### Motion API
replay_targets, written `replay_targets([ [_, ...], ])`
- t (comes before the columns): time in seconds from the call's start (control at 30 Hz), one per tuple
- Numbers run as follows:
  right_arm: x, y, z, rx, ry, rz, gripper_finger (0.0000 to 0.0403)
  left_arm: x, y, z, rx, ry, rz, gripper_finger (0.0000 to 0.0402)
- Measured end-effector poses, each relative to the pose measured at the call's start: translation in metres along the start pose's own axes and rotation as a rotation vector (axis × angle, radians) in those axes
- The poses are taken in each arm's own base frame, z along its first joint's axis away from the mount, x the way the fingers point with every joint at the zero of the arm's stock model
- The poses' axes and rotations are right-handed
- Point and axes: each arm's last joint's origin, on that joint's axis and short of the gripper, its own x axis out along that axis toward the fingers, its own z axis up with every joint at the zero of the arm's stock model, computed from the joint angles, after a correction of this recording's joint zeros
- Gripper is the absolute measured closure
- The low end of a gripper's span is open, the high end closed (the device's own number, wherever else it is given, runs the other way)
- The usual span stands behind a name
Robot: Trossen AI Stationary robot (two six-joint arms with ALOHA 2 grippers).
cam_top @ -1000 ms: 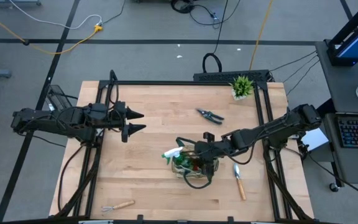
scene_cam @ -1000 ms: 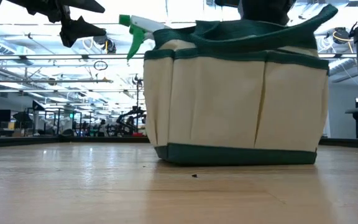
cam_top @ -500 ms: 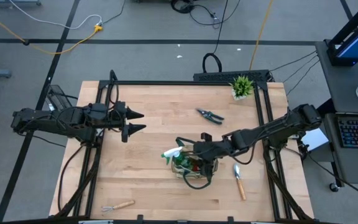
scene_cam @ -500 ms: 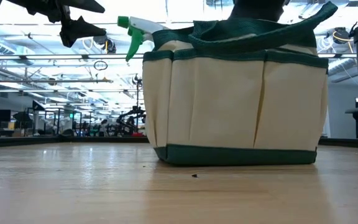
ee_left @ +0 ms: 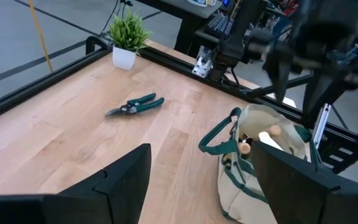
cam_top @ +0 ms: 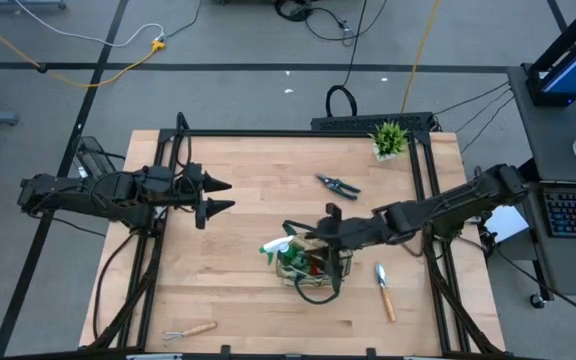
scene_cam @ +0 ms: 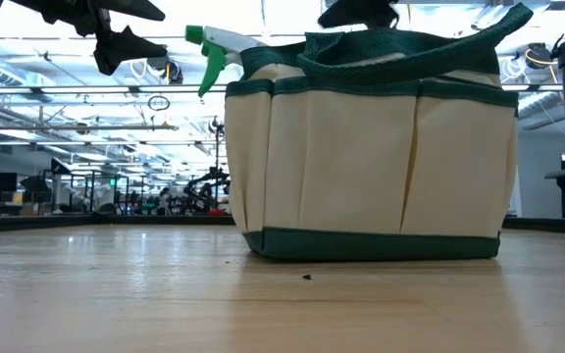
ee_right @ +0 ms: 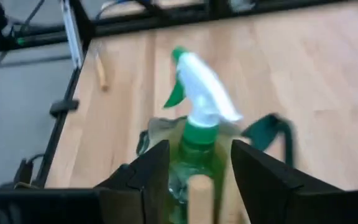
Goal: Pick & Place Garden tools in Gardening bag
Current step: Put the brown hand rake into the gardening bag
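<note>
The beige gardening bag (cam_top: 308, 268) with dark green trim stands on the table's near middle; it also shows in the low view (scene_cam: 371, 167). A green spray bottle with a white nozzle (cam_top: 276, 247) sticks up out of its left end, next to a wooden handle (ee_right: 197, 193). My right gripper (cam_top: 328, 224) hangs open just above the bag's mouth and holds nothing; in its wrist view its fingers (ee_right: 194, 180) stand apart over the bottle (ee_right: 201, 106). My left gripper (cam_top: 220, 195) waits open and empty at the table's left.
Dark pruning shears (cam_top: 338, 185) lie at the far middle. A metal trowel with a wooden handle (cam_top: 383, 290) lies right of the bag. A small wooden-handled rake (cam_top: 190, 330) lies at the near left edge. A potted plant (cam_top: 390, 138) stands at the far right corner.
My right gripper has risen out of the bag's mouth and now hangs above it. The bag and the spray bottle stay in place.
</note>
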Motion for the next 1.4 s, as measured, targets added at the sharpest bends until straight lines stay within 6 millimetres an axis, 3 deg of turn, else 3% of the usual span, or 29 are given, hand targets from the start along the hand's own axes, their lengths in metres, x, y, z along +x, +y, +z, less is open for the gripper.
replay_targets([
  [0.23, -0.041, -0.001, 0.021, 0.019, -0.166, 0.030, 0.0281, -0.001, -0.005, -0.002, 0.005, 0.018, -0.040, 0.0121],
  [0.53, -0.071, 0.001, 0.028, -0.050, -0.236, 0.068, 0.0395, -0.003, -0.018, -0.008, -0.034, 0.060, -0.126, 0.0121],
  [1.07, -0.109, 0.000, 0.025, -0.056, -0.275, 0.046, 0.0402, -0.017, -0.050, -0.023, -0.081, 0.119, -0.260, 0.0121],
  [1.4, -0.125, -0.019, -0.015, 0.012, -0.384, 0.124, 0.0402, -0.020, -0.080, -0.033, -0.084, 0.114, -0.344, 0.0121],
])
